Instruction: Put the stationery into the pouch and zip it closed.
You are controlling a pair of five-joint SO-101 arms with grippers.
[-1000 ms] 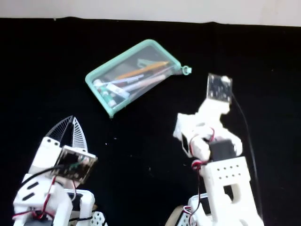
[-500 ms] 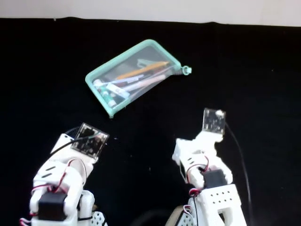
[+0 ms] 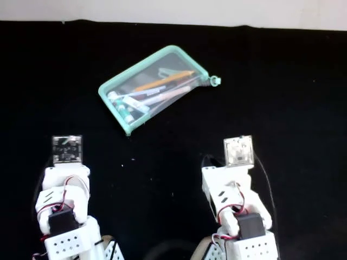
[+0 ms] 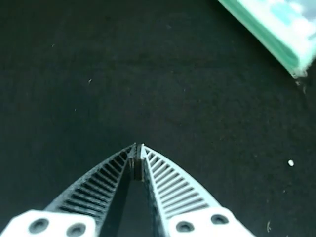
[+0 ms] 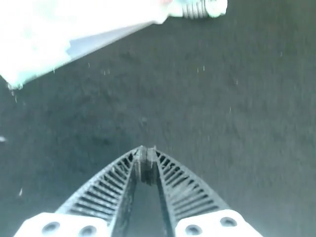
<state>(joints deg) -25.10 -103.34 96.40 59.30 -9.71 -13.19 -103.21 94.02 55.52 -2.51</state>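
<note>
A mint-green clear pouch [image 3: 152, 86] lies slanted on the black table, zipped shut, with pens and a pencil showing through its side. Its zipper pull [image 3: 214, 81] sticks out at the right end. One corner of the pouch [image 4: 276, 29] shows in the left wrist view, and its pale edge [image 5: 64, 29] with the zipper pull [image 5: 202, 7] shows in the right wrist view. My left gripper [image 4: 138, 148] is shut and holds nothing, low over bare table. My right gripper [image 5: 146, 149] is likewise shut on nothing. Both arms [image 3: 65, 184] [image 3: 233, 184] sit folded at the near edge, well short of the pouch.
A black cloth [image 3: 282, 97] covers the table up to a pale wall strip [image 3: 173, 11] at the back. Bare cloth lies between the arms and the pouch and on both sides of it.
Both arms have pulled back toward the near edge and folded down. The left gripper, shut a second ago, is still shut. The pouch has stayed put.
</note>
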